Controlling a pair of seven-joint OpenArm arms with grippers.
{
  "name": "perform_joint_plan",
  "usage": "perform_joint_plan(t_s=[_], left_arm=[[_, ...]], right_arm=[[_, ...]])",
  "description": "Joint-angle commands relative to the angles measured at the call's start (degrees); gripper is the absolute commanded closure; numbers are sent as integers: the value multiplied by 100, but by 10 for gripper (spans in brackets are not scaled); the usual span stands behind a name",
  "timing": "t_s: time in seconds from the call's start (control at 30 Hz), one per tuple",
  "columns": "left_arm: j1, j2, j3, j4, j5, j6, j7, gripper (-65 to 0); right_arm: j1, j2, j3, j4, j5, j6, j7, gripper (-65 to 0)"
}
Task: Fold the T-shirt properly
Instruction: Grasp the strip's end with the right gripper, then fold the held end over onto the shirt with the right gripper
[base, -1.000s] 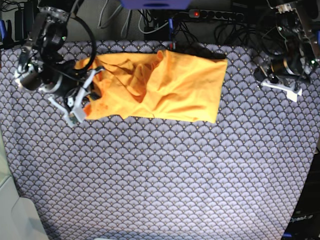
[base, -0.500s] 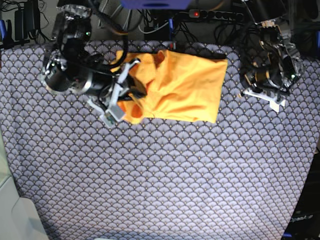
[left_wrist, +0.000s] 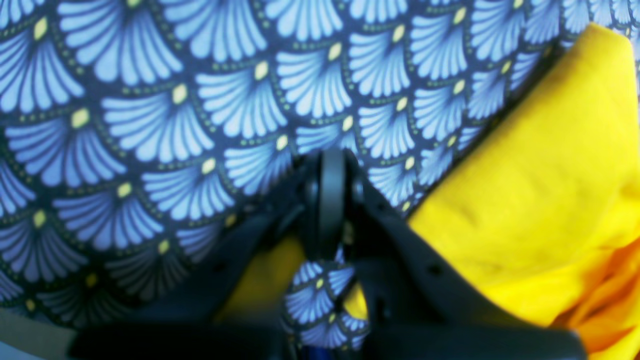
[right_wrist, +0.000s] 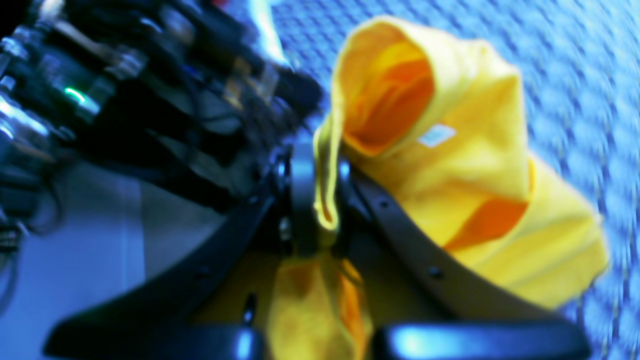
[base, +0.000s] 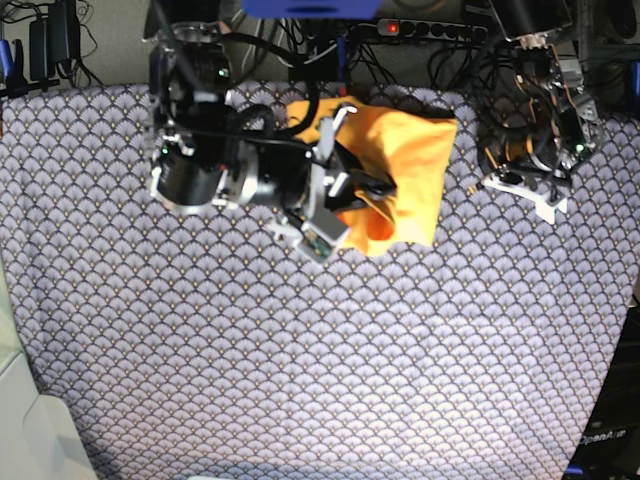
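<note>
Inside T-shirt (right_wrist: 465, 165), white unreadable label (right_wrist: 436, 135)

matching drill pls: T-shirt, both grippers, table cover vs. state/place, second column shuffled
Things:
1. right gripper
2. left gripper
3. T-shirt
4. table cover

States:
A. spread flat under everything, scallop pattern
B. shut with nothing in it, beside the shirt's edge
C. shut on a yellow hem
D. partly gathered, one end lifted off the cover

Pairs: 1-C, 2-B, 3-D, 4-A
</note>
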Motion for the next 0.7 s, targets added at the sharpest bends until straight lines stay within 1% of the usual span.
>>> perform_joint_plan(t_s=[0.0, 0.2, 0.27, 0.33, 0.43, 0.57, 0.67], left_arm=[[34, 15, 23, 43, -16, 6, 183, 0], [236, -46, -3, 69, -16, -3, 218, 0], [280, -169, -3, 69, -16, -12, 218, 0], [394, -231, -12, 131, -16, -179, 209, 0], [684, -249, -117, 421, -16, -618, 209, 0], [1001, -213, -574, 684, -16, -909, 209, 0], [1133, -240, -697, 702, -7, -1067, 218, 0]], right_arm=[[102, -34, -16, 59, 127, 1, 148, 0], [242, -148, -42, -548, 127, 1, 499, 0], [357, -148, -165, -864, 127, 1, 658, 0], [488, -130, -314, -1181, 119, 1, 860, 0], [638, -121, -569, -1612, 119, 1, 1106, 0], [831, -121, -956, -2086, 101, 1, 1449, 0], [928, -121, -1097, -2499, 101, 1, 1651, 0]])
